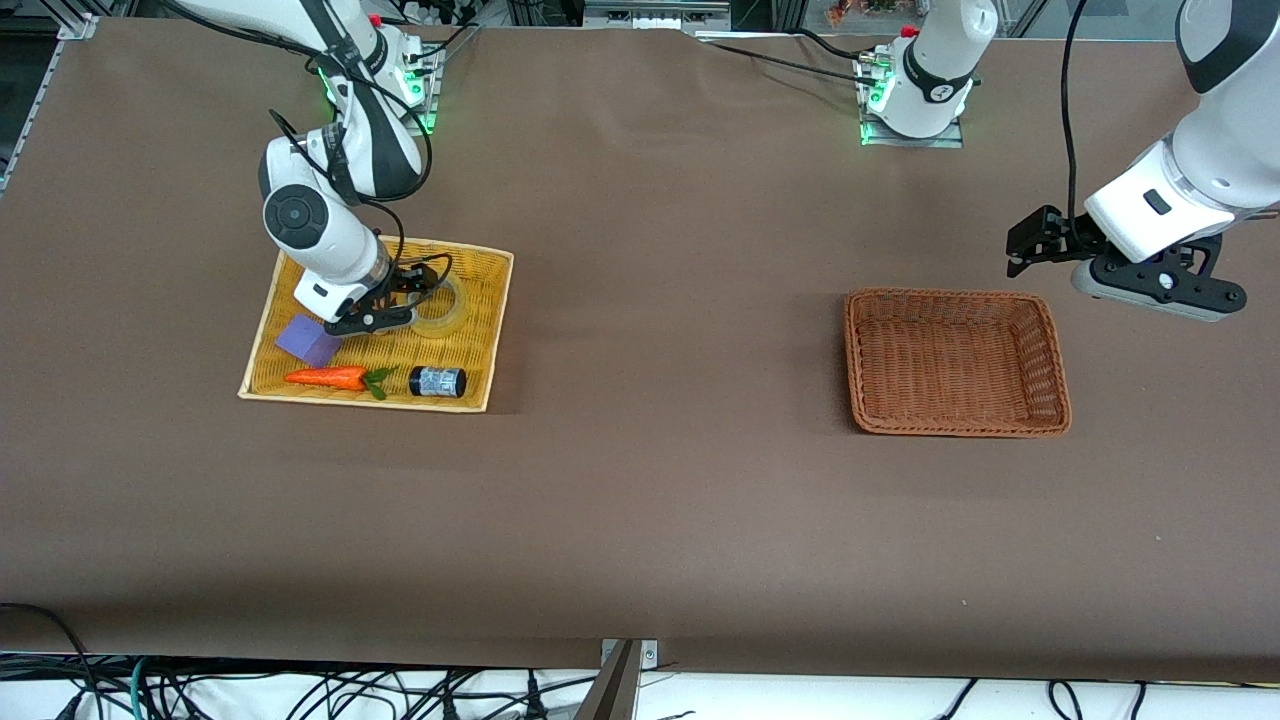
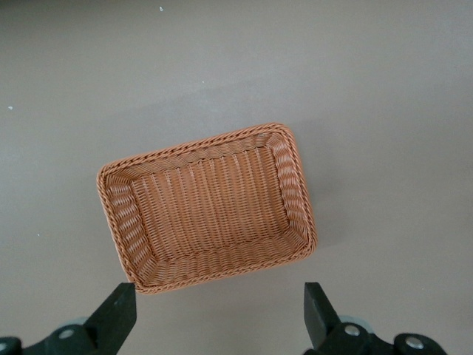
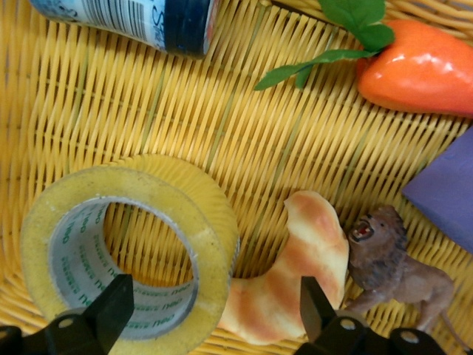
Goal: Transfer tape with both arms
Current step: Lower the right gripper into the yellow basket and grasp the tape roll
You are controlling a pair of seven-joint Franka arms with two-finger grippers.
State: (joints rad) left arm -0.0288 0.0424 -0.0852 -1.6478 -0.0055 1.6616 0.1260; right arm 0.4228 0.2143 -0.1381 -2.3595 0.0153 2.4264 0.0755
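Translucent yellowish tape roll (image 3: 129, 251) lies flat in the yellow woven tray (image 1: 480, 330), beside a croissant-shaped toy (image 3: 295, 274). Right gripper (image 3: 211, 310) hangs low over it, jaws spread wide. Left gripper (image 2: 218, 310), jaws apart and empty, waits above the brown wicker basket (image 2: 295, 185).

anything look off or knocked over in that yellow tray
The small jar and the toy lion stand out: they lie on their sides in the yellow tray instead of upright, the jar nearer the front camera than the tape. Nothing looks spilled or damaged. The brown basket holds nothing.
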